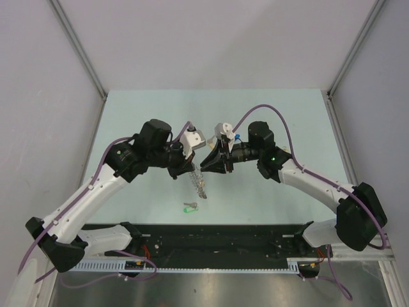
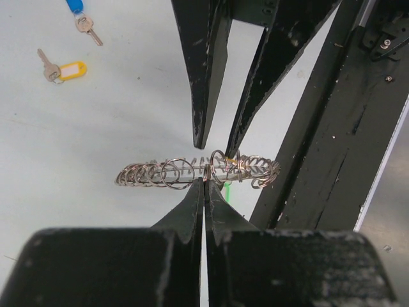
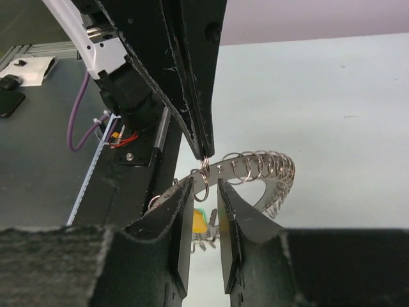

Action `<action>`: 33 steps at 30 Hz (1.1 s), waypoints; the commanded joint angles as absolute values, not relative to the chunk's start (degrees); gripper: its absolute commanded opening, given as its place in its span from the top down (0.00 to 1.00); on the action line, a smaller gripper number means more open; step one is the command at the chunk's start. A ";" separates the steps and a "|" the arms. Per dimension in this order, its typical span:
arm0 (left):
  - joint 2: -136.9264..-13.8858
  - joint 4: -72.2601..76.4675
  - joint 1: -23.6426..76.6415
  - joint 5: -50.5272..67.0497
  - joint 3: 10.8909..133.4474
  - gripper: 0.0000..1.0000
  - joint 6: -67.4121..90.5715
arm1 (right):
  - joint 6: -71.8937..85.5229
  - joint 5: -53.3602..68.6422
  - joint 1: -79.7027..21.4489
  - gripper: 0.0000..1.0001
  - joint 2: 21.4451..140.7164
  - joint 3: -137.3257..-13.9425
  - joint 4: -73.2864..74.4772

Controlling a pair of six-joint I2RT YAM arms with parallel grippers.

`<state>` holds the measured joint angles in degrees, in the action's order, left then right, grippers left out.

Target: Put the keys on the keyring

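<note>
The keyring [image 1: 199, 182], a wire ring fringed with small silver rings and keys, hangs in the air between the two arms. My left gripper [image 1: 192, 168] is shut on one of its small rings [image 2: 206, 178]. My right gripper [image 1: 208, 165] is open, its jaws either side of a small ring [image 3: 203, 174] on the keyring [image 3: 259, 169], just under the left fingertips [image 3: 203, 152]. A green-tagged key [image 1: 190, 206] lies on the table below. A yellow-tagged key [image 2: 64, 69] and a blue-tagged key [image 2: 80, 13] lie on the table in the left wrist view.
The pale green table [image 1: 275, 121] is walled at the back and sides. A black rail [image 1: 211, 240] with the arm bases runs along the near edge. The two grippers are almost tip to tip.
</note>
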<state>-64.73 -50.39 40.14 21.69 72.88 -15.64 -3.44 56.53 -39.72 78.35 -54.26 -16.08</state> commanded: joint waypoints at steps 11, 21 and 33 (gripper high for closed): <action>-65.39 -50.10 42.01 24.34 76.73 1.00 -17.14 | -5.45 59.33 -42.18 0.81 80.68 -58.01 -15.73; -65.57 -50.54 42.36 23.55 76.55 1.00 -17.40 | -5.18 56.69 -41.31 0.78 78.31 -58.10 -13.80; -65.48 -50.54 42.63 23.82 76.38 1.00 -17.67 | -3.25 54.67 -40.52 0.81 78.75 -58.18 -14.59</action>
<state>-66.00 -50.85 42.04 21.61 73.76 -16.56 -4.23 55.94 -40.73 80.14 -55.75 -13.74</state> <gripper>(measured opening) 0.005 0.195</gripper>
